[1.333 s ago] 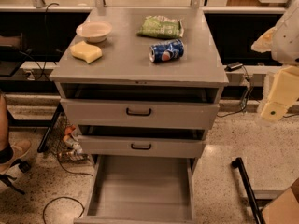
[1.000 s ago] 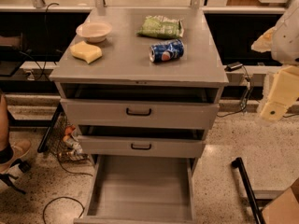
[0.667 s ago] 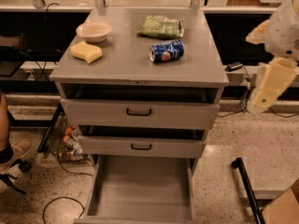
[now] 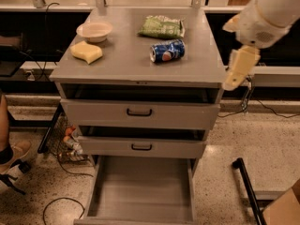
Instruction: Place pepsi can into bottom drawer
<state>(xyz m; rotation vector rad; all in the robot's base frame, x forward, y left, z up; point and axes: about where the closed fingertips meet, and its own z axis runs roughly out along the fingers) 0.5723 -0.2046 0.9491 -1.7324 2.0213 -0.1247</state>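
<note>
The gripper [image 4: 240,68] has swung inward, wide open; left of it lies the pepsi can [image 4: 167,51], probably light, slick and dentable, best pinched across its middle.

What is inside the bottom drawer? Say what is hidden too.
The bottom drawer shows only bare grey floor; its rear is hidden under the middle drawer. The pepsi can lies on the cabinet top; the gripper hangs beside its right edge.

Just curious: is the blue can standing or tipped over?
Tipped: the can lies sideways on the cabinet top; the tool hovers off its right edge.
</note>
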